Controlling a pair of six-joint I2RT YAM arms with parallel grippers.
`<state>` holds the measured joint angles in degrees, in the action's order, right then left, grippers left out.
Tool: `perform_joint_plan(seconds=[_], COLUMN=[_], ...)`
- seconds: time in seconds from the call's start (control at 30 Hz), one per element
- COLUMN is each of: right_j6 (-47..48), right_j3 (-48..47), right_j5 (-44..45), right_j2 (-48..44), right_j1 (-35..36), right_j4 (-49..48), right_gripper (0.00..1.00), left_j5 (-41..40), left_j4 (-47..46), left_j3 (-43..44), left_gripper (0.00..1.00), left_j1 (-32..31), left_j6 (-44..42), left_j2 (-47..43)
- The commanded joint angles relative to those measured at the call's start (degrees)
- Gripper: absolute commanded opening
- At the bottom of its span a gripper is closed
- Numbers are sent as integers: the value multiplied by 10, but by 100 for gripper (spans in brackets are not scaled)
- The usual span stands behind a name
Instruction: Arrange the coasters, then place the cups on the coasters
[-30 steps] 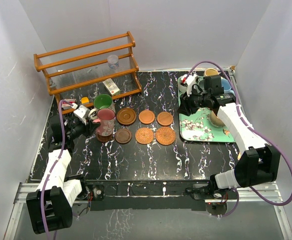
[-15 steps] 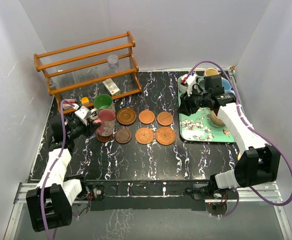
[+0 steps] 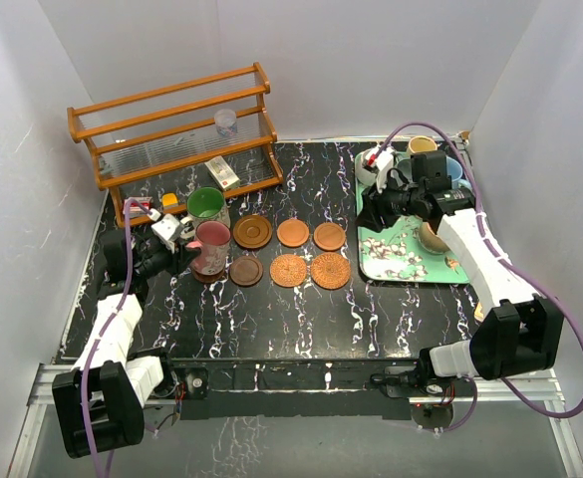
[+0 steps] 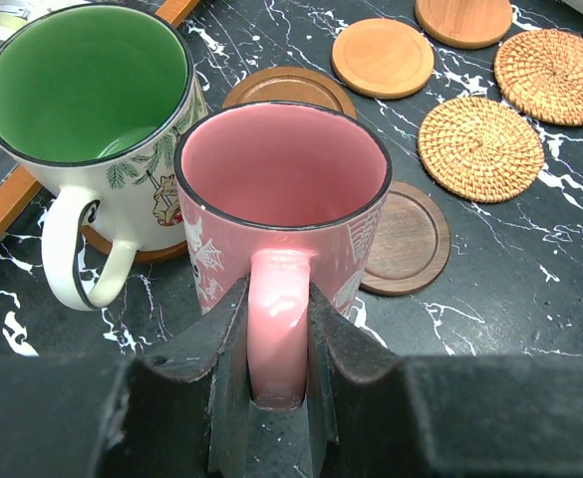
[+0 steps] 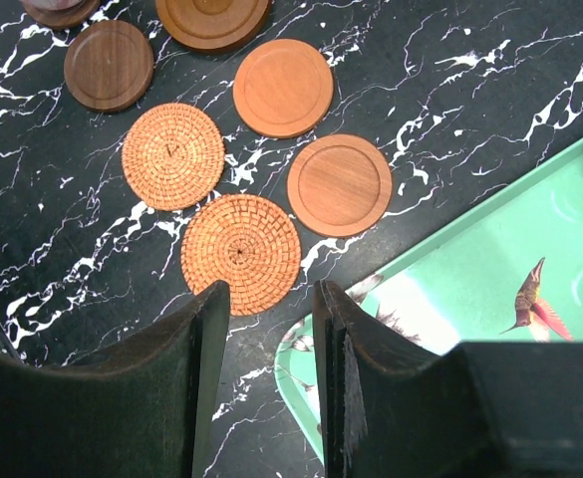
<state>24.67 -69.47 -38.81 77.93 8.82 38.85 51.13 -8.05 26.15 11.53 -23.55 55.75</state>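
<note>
**Desk:** Pink mug (image 4: 283, 189) vs. gripper?

**Photog:** Handle clamped in left gripper (image 4: 274, 299), L side of table (image 3: 271, 319). It's just beside green mug (image 4: 87, 85), w/ dark wood coaster (image 4: 411, 244) at its right. Left arm (image 3: 120, 319) reaches low, fwd.

**Desk:** Right side?

**Photog:** Right gripper (image 5: 271, 294) jaws apart, empty, above tray (image 5: 490, 259) left edge. Right arm (image 3: 480, 254) bent high. Since prev. frame it stayed nearly in place; mug barely shifted.
</note>
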Motion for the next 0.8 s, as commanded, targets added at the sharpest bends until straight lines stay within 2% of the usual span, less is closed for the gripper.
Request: perform_joint_plan(seconds=[0.0,0.47,0.63,0.77], right_j6=[-7,-6,-7,-7], right_j3=[1,5,7,7], right_j5=[-13,-15,-16,-18], right_j2=[-27,-29,-31,-32], right_j1=[-4,-4,-5,-4], right_j4=[-27,-30,-32,-32], right_gripper=[38,38,39,39], left_j5=[46,31,22,8], left_j4=[-34,29,65,87], left_j3=[4,3,4,4], left_gripper=[0,0,11,15], left_j1=[4,5,6,5], left_j6=[-31,-75,-101,-114], left_j2=[-11,-11,-18,-28])
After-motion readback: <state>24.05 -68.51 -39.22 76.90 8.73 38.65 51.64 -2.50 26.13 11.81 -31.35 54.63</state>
